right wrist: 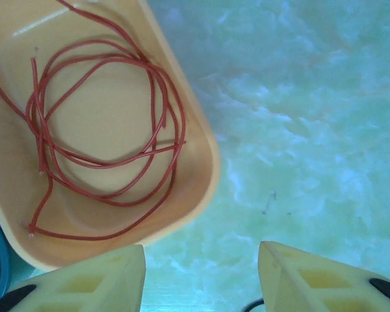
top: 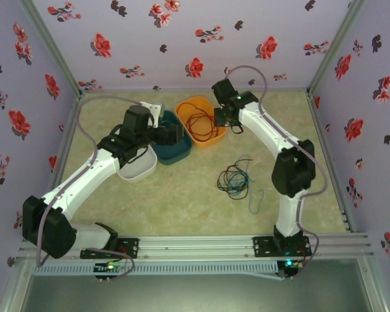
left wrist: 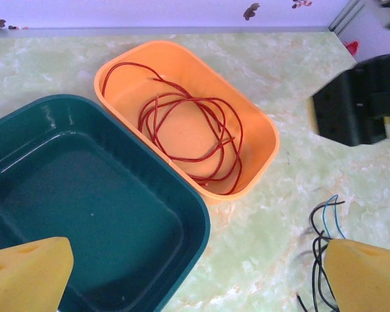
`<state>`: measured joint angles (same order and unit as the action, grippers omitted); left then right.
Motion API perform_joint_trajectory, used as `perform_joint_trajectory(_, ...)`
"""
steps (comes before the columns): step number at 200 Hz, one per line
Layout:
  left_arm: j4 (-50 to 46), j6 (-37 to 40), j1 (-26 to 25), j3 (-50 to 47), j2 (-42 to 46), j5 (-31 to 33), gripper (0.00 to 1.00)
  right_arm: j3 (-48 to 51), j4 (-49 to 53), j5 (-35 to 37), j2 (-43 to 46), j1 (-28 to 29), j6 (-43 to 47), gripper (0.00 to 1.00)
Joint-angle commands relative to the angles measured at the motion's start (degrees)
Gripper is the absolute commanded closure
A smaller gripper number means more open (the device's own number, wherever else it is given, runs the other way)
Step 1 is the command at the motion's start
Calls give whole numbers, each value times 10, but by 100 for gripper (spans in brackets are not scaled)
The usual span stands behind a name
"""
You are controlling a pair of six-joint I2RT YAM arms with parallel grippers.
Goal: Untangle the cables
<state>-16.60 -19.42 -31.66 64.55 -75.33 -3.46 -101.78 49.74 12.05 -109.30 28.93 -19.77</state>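
The cables lie in two places. A red cable (top: 200, 122) is coiled loosely inside the orange bin (top: 182, 107); from the wrists, this red cable (left wrist: 201, 130) (right wrist: 39, 136) lies free, with nothing touching it. A black and blue bundle (top: 234, 181) (left wrist: 322, 234) rests on the table between the arms. My left gripper (top: 175, 138) (left wrist: 195, 279) hovers open over the teal bin (left wrist: 84, 195). My right gripper (top: 222, 120) (right wrist: 201, 279) stands open just off the orange bin's (right wrist: 104, 123) right edge, with bare table between its fingers.
A white bowl (top: 140, 170) sits under the left arm beside the teal bin (top: 175, 158). A thin pale wire (top: 255, 201) lies near the bundle. Flowered walls close the table in on three sides.
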Motion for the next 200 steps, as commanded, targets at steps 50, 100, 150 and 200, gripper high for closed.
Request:
perform_joint_trajectory(50,81,9,-72,-51,-5,54,0,316,-107,90,234,2,-54,19)
perform_joint_trajectory(100,212,36,-188,-121,-46,98,0,462,-103,139,381,-1,-107,1)
perform_joint_trajectory(150,333,66,-290,-170,-129,148,0,537,-89,145,448,-7,-144,1)
perform_joint_trajectory(200,379,47,-331,-166,-216,191,4,592,-133,99,458,-7,-170,1)
